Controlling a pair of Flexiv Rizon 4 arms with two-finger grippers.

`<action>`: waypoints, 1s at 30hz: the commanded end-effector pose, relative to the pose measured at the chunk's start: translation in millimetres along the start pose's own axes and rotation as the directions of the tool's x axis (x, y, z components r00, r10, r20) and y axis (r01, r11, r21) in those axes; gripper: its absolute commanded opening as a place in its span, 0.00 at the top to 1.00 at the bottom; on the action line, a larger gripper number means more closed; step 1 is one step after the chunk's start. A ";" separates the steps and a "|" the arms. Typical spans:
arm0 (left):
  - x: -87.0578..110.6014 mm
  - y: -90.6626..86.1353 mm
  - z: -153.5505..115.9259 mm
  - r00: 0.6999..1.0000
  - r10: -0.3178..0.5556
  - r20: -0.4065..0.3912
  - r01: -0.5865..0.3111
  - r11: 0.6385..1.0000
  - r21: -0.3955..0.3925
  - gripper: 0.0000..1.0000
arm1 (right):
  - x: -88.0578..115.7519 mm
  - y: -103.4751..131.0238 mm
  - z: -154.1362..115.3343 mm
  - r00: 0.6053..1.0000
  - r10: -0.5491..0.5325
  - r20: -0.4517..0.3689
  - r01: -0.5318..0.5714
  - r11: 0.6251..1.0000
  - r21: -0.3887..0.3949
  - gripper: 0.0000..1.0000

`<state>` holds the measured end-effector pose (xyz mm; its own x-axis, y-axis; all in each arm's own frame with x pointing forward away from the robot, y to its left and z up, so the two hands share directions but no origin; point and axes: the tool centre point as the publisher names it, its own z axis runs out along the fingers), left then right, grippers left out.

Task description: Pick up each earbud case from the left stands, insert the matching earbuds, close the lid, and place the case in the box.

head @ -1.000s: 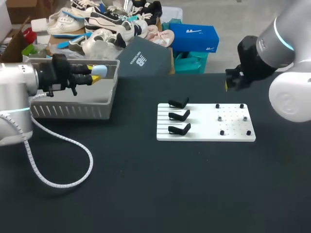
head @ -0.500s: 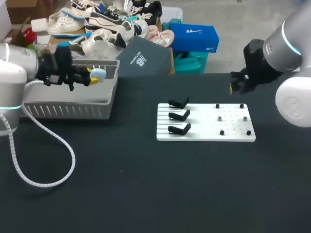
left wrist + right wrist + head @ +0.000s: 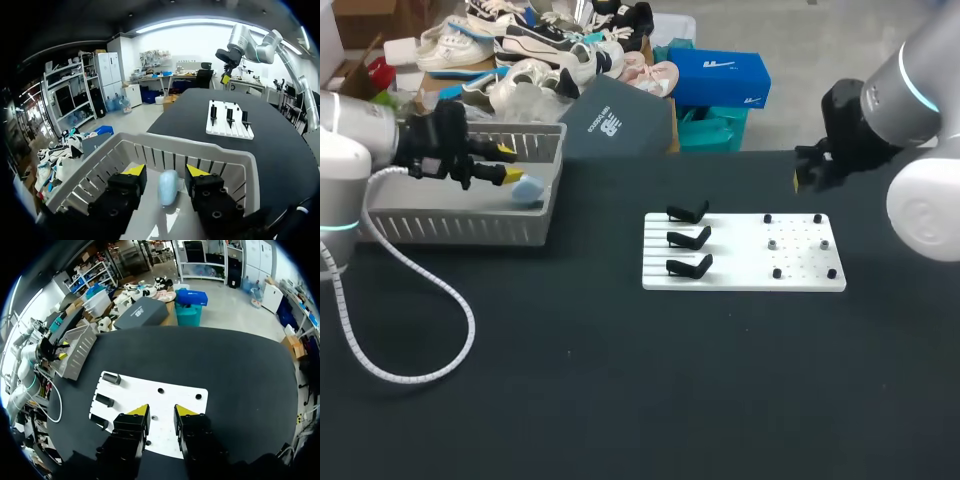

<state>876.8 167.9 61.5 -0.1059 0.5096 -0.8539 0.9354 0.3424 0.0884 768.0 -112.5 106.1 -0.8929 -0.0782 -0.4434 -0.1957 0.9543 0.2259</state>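
While the left end effector (image 3: 510, 165) hangs at the upper left of the frame in the head view, its two yellow-tipped fingers stand well apart and grip nothing. A pale blue, rounded earbud case (image 3: 527, 188) lies just under those fingertips, inside a light grey slatted plastic basket (image 3: 470, 225), near the basket's right-hand wall.

The left wrist view confirms the condition. The left end effector (image 3: 162, 172) is spread wide, and the case (image 3: 167, 187) rests on the basket floor in the gap between the fingers, with clear space to each tip. The basket wall (image 3: 200, 150) rises just ahead of the fingers.

The right end effector (image 3: 798, 178) is at the upper right of the frame, over the far edge of the black worktop (image 3: 620, 380). In the right wrist view its fingers (image 3: 161, 410) are parted by a narrow gap with nothing between them.

A white perforated board (image 3: 745, 255) lies right of centre, under the right end effector. It carries three black stands (image 3: 688, 240) in a column at its left end. A white coiled cable (image 3: 410, 360) loops across the lower left of the worktop.
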 end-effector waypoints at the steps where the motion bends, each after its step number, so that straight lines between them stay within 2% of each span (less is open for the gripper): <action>1: -7.5 -1.3 -11.0 1.000 0.012 0.018 -0.012 1.000 -0.014 0.00 | 3.3 1.8 -2.9 1.000 -0.001 0.011 0.001 1.000 0.010 0.71; 5: -29.5 -7.3 -23.7 0.994 0.060 0.095 -0.055 0.997 -0.046 0.00 | 3.2 -1.7 -7.7 0.999 -0.022 0.037 0.022 1.000 0.006 0.71; 12: -71.4 -38.4 -25.3 0.977 0.149 0.151 -0.144 0.989 -0.041 0.00 | 3.8 -19.0 -17.8 0.990 -0.100 0.100 0.101 0.995 -0.006 0.68; 16: -77.9 -51.9 -21.5 0.976 0.153 0.157 -0.150 0.988 -0.035 0.00 | 6.2 -33.4 -23.7 0.976 -0.140 0.165 0.147 0.989 -0.032 0.68; 22: -83.2 -75.8 -15.4 0.975 0.141 0.174 -0.138 0.990 -0.031 0.00 | 5.0 -53.4 -34.2 0.943 -0.206 0.262 0.221 0.975 -0.031 0.68; 30: -89.9 -109.5 -9.5 0.965 0.146 0.219 -0.140 0.989 -0.042 0.00 | -0.8 -77.3 -33.5 0.918 -0.225 0.327 0.259 0.964 -0.064 0.68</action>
<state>794.1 93.1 135.4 0.1009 0.3768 -0.9208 0.9619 0.1995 0.1870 770.2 -188.3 123.8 -0.6832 -0.2175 -0.6971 -0.4310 0.8907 0.1444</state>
